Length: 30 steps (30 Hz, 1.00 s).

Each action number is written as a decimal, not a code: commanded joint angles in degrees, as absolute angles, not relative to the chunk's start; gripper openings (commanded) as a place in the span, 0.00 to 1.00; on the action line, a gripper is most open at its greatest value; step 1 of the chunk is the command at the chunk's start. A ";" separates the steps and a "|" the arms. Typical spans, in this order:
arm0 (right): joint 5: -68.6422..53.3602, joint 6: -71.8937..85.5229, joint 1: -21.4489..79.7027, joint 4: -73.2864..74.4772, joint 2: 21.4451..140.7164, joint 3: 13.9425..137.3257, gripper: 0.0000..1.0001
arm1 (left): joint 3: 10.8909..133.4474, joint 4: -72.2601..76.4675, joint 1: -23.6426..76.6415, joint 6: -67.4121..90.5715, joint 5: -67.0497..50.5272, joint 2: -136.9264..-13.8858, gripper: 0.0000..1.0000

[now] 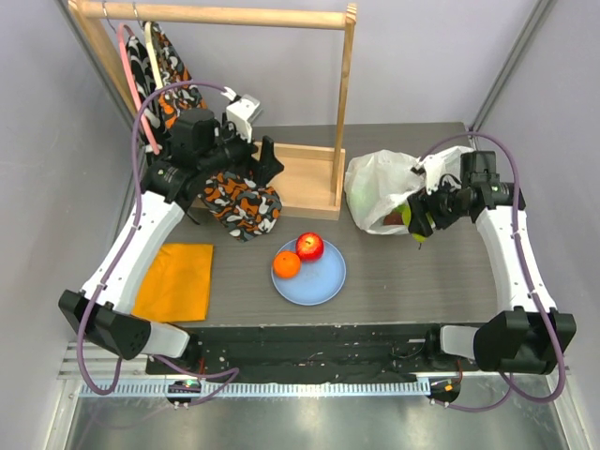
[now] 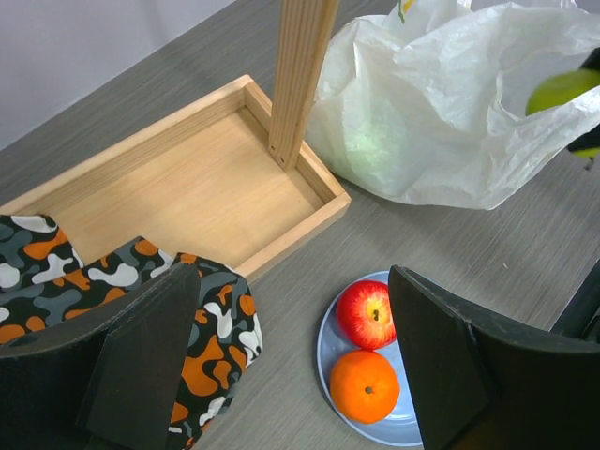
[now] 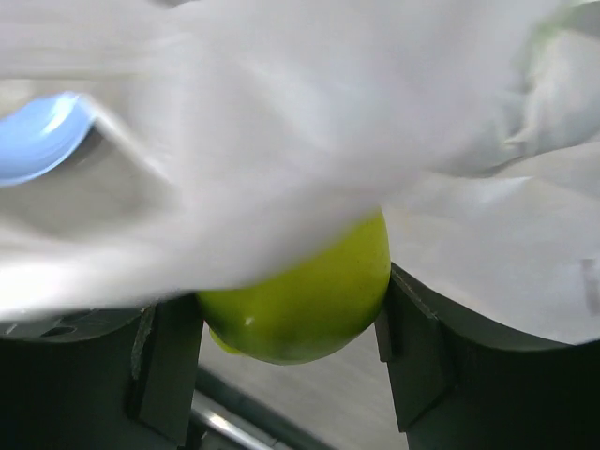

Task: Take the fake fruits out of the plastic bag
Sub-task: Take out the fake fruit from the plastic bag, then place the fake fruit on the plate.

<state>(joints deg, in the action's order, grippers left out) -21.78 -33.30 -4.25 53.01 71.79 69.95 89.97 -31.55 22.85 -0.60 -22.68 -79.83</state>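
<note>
The white crinkly plastic bag (image 1: 380, 187) lies at the back right of the table and also shows in the left wrist view (image 2: 441, 112). My right gripper (image 1: 419, 223) is at the bag's right side, shut on a glossy green fruit (image 3: 305, 295), with bag film (image 3: 281, 141) draped over it. The same fruit shows in the top view (image 1: 410, 217) and the left wrist view (image 2: 561, 91). A red apple (image 1: 310, 246) and an orange (image 1: 287, 265) sit on the light-blue plate (image 1: 323, 281). My left gripper (image 1: 262, 161) is open and empty, above a patterned cloth. Another green shape shows faintly through the bag (image 2: 370, 150).
A wooden rack with a shallow tray base (image 1: 300, 178) stands left of the bag. A camouflage-patterned cloth (image 1: 242, 204) lies beside the tray. A folded orange cloth (image 1: 176, 279) lies at the front left. Garments hang at the rack's far left (image 1: 159, 66).
</note>
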 commanded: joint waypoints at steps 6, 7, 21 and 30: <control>-25.69 -58.44 2.68 86.31 67.42 83.06 0.43 | 93.25 -31.38 23.20 -2.64 -22.41 -79.01 0.87; -22.71 -60.01 4.90 86.22 67.41 82.97 0.43 | 92.38 -31.38 23.12 -2.29 -22.33 -78.49 0.87; 7.53 -62.05 51.49 86.22 94.64 86.04 0.39 | 87.11 -33.49 22.06 -5.88 -17.49 -70.86 0.89; 25.47 -60.47 60.72 86.40 109.14 88.60 0.41 | 84.73 -35.24 20.30 -10.46 -15.64 -64.43 0.89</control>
<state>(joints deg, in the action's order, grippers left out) 13.15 -60.93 57.89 75.57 106.50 87.20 85.91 -34.83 21.26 -8.34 -16.60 -66.70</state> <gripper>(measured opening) 0.705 0.894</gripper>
